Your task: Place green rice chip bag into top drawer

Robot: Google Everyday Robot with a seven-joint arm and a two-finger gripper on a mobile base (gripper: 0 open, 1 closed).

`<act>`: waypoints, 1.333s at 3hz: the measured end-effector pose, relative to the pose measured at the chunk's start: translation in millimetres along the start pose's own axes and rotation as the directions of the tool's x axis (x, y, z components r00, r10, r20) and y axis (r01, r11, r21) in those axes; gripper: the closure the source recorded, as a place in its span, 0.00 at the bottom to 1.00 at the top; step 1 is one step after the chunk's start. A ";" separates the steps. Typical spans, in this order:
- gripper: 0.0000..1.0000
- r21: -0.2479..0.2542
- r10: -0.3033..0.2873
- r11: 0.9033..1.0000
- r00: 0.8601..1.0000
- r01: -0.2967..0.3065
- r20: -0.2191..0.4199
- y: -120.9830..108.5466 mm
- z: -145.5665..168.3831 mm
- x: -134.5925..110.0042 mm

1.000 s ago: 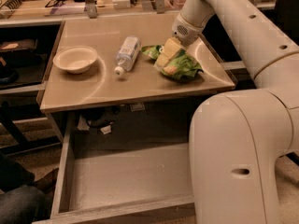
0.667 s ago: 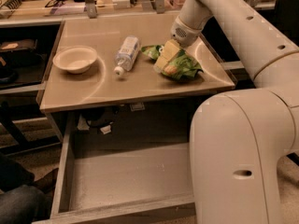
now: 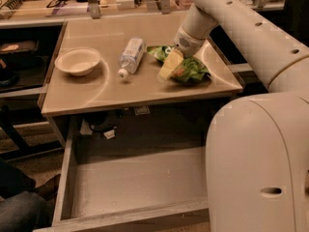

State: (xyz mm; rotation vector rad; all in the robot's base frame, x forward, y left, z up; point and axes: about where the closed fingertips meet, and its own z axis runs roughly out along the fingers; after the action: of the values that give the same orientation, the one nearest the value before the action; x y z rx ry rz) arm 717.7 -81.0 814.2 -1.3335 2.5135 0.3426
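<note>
your end effector [image 3: 169,67] is down on the worktop [image 3: 125,88], at about 3 o'clock from the worktop's centre, with its yellowish tip resting on the green rice chip bag [image 3: 190,70]. you cannot tell from this view whether it is wide, narrow or already gripping the bag. the white arm [image 3: 241,28] reaches it from 1 o'clock, and the robot's bulky white body [image 3: 256,163] fills the view at 4 to 5 o'clock.

the green rice chip bag lies crinkled on the worktop. most of it spreads toward 3 o'clock from the end effector, and a smaller green part shows at 11 o'clock of it. the bag is near the worktop's right edge.

a clear plastic bottle [image 3: 131,54] lies on its side just beside the bag at its 9 o'clock, white cap pointing toward 7 o'clock. a pale bowl [image 3: 77,61] sits upright farther out at 9 o'clock, well apart from the bag.

the top drawer [image 3: 145,178] stands pulled open under the worktop at 6 o'clock, with its grey floor and low sides in view. the bag is not in it.
</note>
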 end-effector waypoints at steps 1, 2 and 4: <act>0.19 -0.004 0.000 1.000 1.000 0.000 -0.004 0.9 3.9 0.8; 0.42 -0.004 0.000 1.000 1.000 0.000 -0.004 0.9 3.9 0.8; 0.89 -0.004 0.000 1.000 1.000 0.000 -0.004 0.9 4.0 0.8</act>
State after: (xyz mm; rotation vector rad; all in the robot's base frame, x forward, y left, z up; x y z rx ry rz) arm 717.0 -79.8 810.3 -1.3370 2.5177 0.3456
